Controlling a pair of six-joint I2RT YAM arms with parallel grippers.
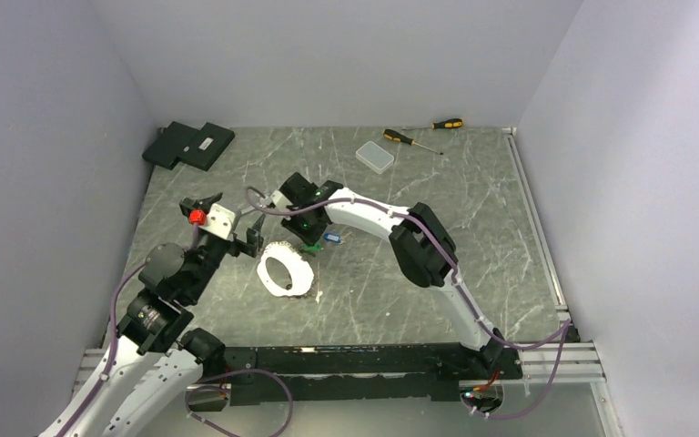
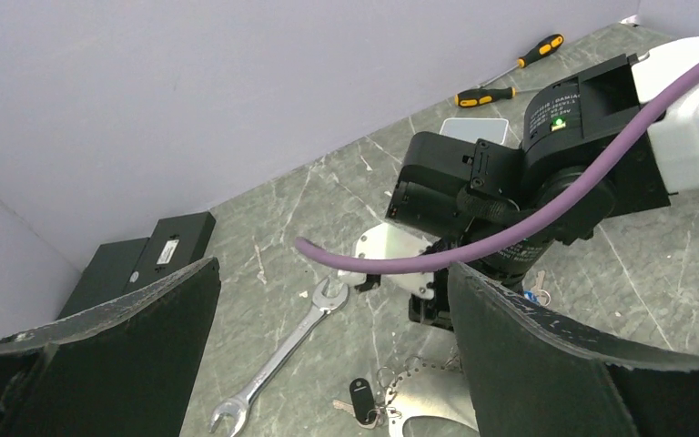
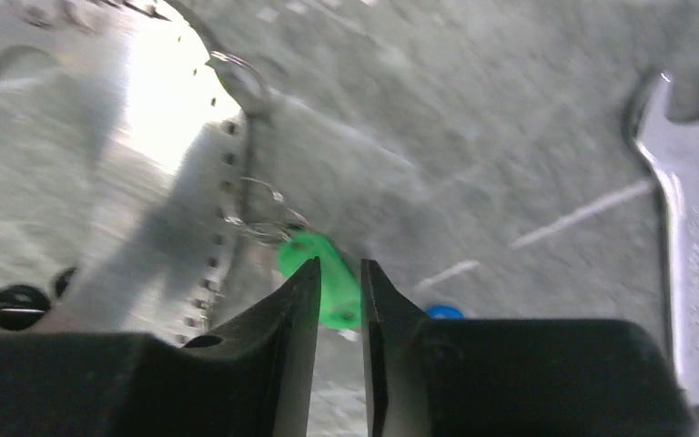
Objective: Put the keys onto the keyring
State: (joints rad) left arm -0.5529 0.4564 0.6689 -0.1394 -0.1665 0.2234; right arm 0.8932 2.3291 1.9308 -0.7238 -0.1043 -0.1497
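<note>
Rt wrist view is blurred throughout. Half the green tag sits behind the rt gripper fingers; can't tell if it's pinched or just lying under the slit. Only a sliver of blue tag shows over the gripper body. The keyring is cut by top & left edges, the spanner by the rt edge. Left wrist view: keyring runs off the bottom, partly behind the rt finger. The clear box is partly behind the rt arm. The keys are a tiny tangle, shapes unclear.
</note>
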